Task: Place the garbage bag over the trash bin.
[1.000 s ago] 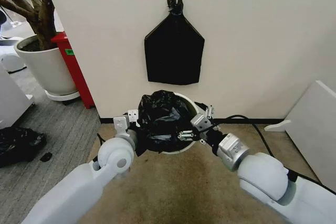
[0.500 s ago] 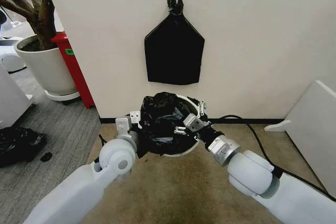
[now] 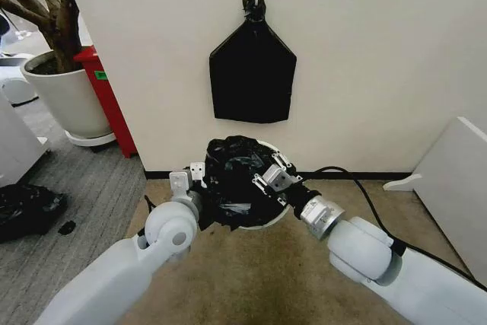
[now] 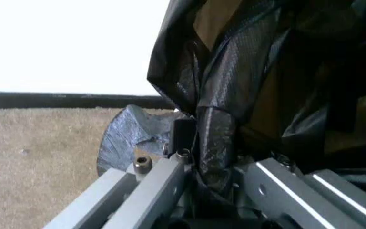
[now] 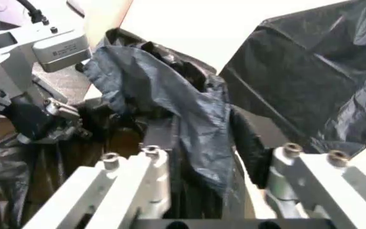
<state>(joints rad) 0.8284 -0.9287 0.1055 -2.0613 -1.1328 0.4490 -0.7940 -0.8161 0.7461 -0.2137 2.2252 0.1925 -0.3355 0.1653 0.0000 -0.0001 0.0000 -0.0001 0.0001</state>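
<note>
Black, wrinkly garbage bag (image 3: 240, 176) bunches over the round cream-white trash bin (image 3: 266, 222) at frame centre against the wall, left gripper (image 3: 188, 178) clamped on its plastic and right gripper still closing on it at opposite rims, bare carpet (image 3: 259, 272) open below.

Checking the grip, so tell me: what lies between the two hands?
In the head view, the garbage bag, bunched over the trash bin, spans from the left hand to the right hand.
</note>
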